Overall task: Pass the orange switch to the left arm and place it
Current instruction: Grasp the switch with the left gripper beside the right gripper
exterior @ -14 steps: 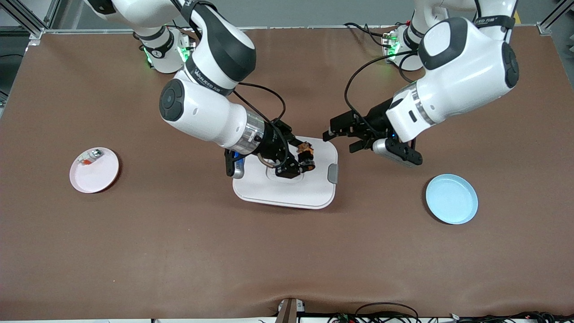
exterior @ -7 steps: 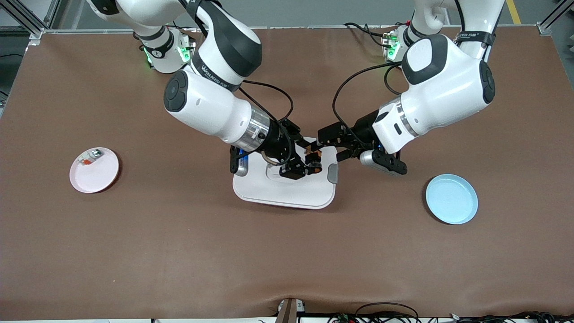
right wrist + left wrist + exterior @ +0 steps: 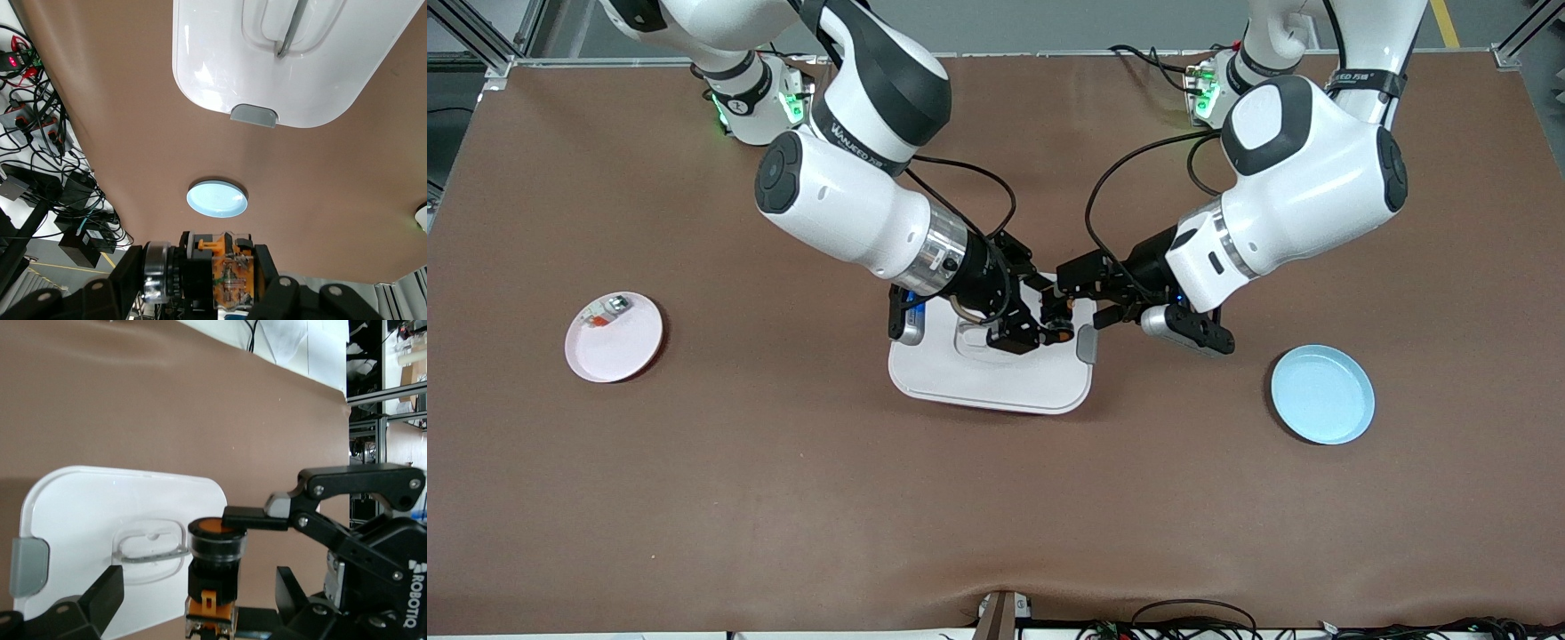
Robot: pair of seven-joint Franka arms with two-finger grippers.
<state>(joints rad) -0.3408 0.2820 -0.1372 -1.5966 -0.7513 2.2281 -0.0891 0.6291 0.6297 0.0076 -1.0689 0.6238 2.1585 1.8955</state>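
Orange-capped and black-bodied, the orange switch [image 3: 215, 555] is showing a round glossy collar and an orange-and-tan end, and I am gripping it in my right end effector [image 3: 1047, 321], clenched around both ends, up over the box [image 3: 978, 378]. My left end effector [image 3: 1083, 291] is hanging released, its fingers [image 3: 101, 599] spread wide on either side of the switch without touching it, also over the box's edge toward the left arm's end of the desk. That box is lying white and rounded, with a grey side clip [image 3: 1086, 344] and a recessed lid handle [image 3: 151, 545]. Brown matting is covering the desk [image 3: 783, 498]. One pink plate [image 3: 615, 337] is sitting toward the right arm's end, holding a small silver and red-orange part [image 3: 604, 312], and a blue plate [image 3: 1322, 394] is sitting toward the left arm's end. Black cables [image 3: 1192, 622] are trailing along the desk edge nearest the front camera, and metal framing [image 3: 373, 400] is showing off the desk.
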